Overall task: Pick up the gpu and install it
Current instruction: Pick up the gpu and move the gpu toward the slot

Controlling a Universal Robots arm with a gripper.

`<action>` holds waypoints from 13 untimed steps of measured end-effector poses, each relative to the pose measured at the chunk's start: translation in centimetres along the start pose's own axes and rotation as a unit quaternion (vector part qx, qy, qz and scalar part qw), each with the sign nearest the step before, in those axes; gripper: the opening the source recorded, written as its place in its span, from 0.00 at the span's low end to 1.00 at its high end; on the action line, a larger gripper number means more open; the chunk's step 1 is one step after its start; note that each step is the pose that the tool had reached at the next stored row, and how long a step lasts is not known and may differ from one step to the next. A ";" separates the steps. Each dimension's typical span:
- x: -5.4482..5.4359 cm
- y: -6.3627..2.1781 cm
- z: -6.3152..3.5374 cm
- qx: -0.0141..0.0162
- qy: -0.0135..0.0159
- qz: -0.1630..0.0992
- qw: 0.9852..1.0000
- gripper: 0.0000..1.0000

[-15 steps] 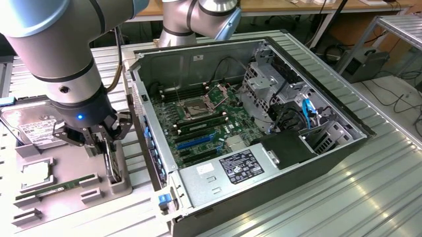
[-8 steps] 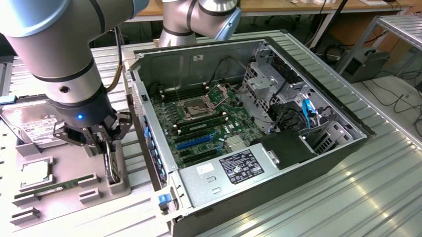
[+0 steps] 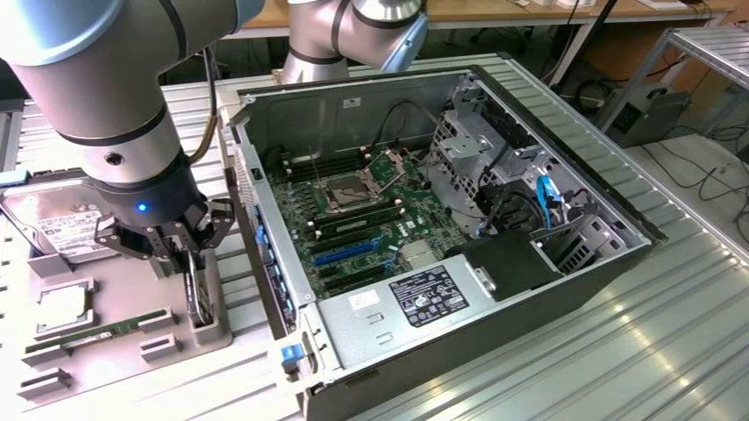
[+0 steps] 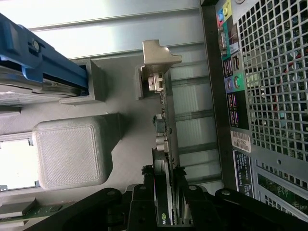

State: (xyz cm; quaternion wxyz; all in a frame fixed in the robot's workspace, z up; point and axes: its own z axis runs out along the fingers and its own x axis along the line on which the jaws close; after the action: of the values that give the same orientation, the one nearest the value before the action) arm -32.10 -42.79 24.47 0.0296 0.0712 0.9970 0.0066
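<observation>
The gpu (image 3: 199, 303) stands on edge in a slot of the grey parts holder (image 3: 117, 351), at the exterior view's left beside the open computer case. My gripper (image 3: 195, 263) hangs straight above it, one finger on each side of the card. Through the wrist camera the gpu (image 4: 162, 134) is a thin dark strip edge-on, with its pale metal bracket (image 4: 158, 57) at the far end. The black fingertips (image 4: 148, 185) press against both faces of the card, so my gripper (image 4: 163, 178) is shut on it. The card still rests in the holder.
The open case (image 3: 281, 105) lies with its motherboard (image 3: 363, 219) and blue slots (image 3: 345, 250) exposed. On the holder are a silver hard drive (image 3: 53, 224), a processor (image 3: 65, 307) and a green memory stick (image 3: 94, 333). The case's perforated rear panel (image 4: 274, 72) is close by.
</observation>
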 end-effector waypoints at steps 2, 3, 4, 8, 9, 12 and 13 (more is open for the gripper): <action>0.0 0.00 0.00 0.000 0.000 0.000 1.000 0.27; 0.0 0.00 0.00 0.000 0.000 0.000 1.000 0.27; 0.0 0.00 0.00 0.000 0.000 0.000 1.000 0.27; 0.0 0.00 0.00 0.000 0.000 0.000 1.000 0.27; 0.0 0.00 0.00 0.000 0.000 0.000 1.000 0.27; 0.0 0.00 0.00 0.000 0.000 0.000 1.000 0.27; 0.0 0.00 0.00 0.000 0.000 0.000 1.000 0.27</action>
State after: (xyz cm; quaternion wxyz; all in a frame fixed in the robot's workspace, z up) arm -32.10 -42.79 24.47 0.0296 0.0712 0.9970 0.0066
